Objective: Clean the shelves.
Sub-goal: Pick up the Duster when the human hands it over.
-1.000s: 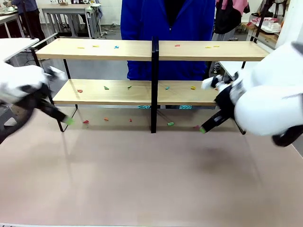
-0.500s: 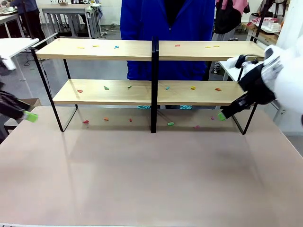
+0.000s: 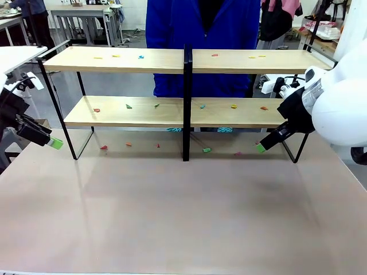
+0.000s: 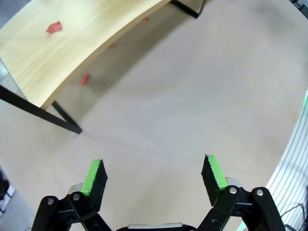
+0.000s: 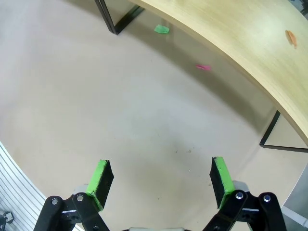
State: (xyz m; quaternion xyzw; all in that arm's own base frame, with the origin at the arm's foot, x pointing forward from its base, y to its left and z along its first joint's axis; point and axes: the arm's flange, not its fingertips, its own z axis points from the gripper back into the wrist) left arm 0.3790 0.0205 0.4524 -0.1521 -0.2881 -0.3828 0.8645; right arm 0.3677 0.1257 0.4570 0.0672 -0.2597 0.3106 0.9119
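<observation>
Light-wood shelves, two tiers

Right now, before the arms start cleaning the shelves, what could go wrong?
The right gripper, open, hangs close to the black end leg of the shelves and might bump it. The coloured scraps are small; a sweep may scatter them onto the table. A person stands right behind the shelves.
</observation>
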